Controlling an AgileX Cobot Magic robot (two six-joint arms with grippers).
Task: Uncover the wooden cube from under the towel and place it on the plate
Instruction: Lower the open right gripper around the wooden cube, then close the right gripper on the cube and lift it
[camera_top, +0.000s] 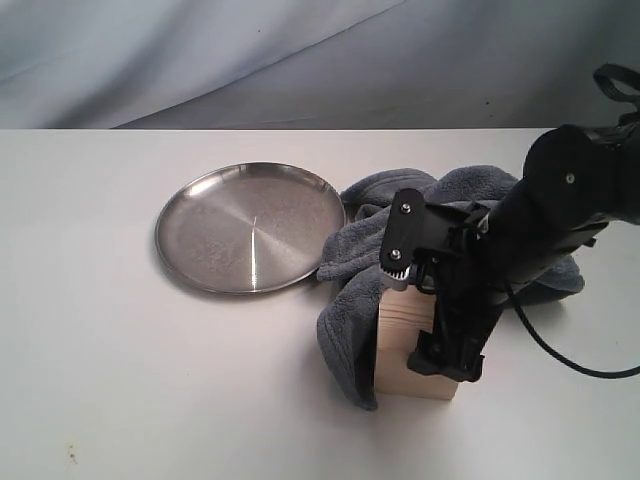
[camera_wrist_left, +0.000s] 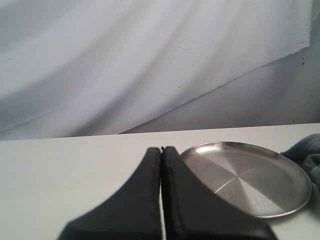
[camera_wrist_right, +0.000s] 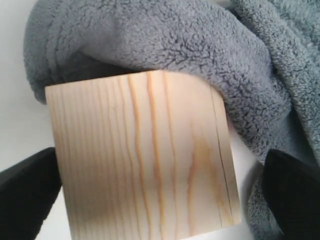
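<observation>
Black right hand (camera_top: 420, 322) tilted down, fingers (camera_wrist_right: 25, 192) spread astride wooden cube (camera_top: 400, 348).

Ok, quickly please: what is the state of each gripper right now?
Left gripper: closed, holding nothing.
Right gripper: open, its fingers on either side of the wooden cube, not clamped on it.

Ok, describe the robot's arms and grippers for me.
The right arm is matte black with rounded joint housings, small silver screws and a black cable running off it. Its right gripper carries a pale toothed strip. The left gripper shows two smooth black wedge-shaped fingers.
</observation>
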